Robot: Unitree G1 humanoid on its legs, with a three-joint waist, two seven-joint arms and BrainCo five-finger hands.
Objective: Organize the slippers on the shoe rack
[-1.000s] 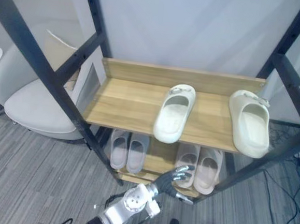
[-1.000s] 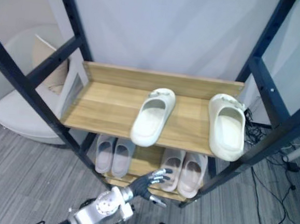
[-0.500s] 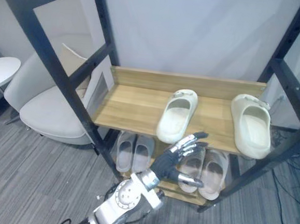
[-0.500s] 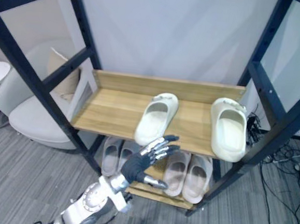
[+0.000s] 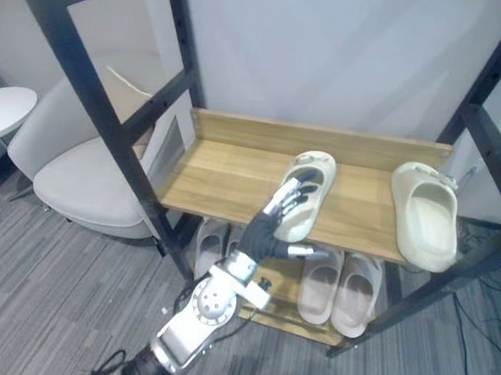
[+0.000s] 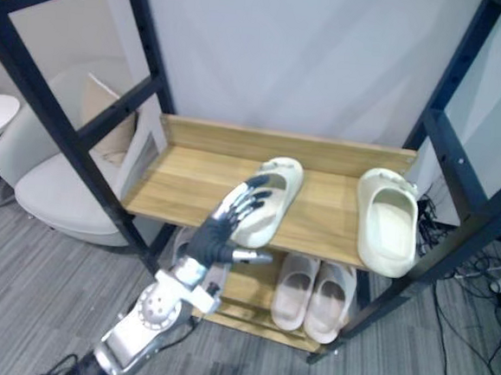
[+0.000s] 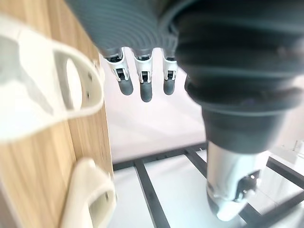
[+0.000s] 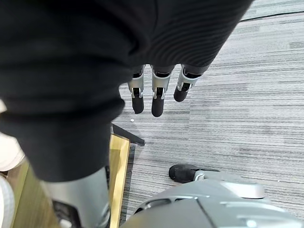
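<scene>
The robot's left hand (image 5: 275, 222) is raised in front of a black metal shoe rack (image 5: 105, 107), fingers straight and fanned apart, thumb out to the side, holding nothing. Its fingertips overlap the toe end of a cream foam slipper (image 5: 310, 185) at 1 o'clock, lying toe-away near the middle of the light wooden upper shelf (image 5: 226, 172); whether they touch it cannot be told. A second cream foam slipper (image 5: 426, 217) lies well apart at 3 o'clock from the first, at the shelf's end. On the lower shelf are two pairs of pale pink slippers, one at 5 o'clock from the hand (image 5: 340, 286), one at 8 o'clock (image 5: 212, 237). A white padded chair (image 5: 69, 182) stands at 9 o'clock beyond the rack. The right hand (image 8: 154, 97) hangs over grey striped carpet (image 8: 228, 109), fingers straight, empty.
</scene>
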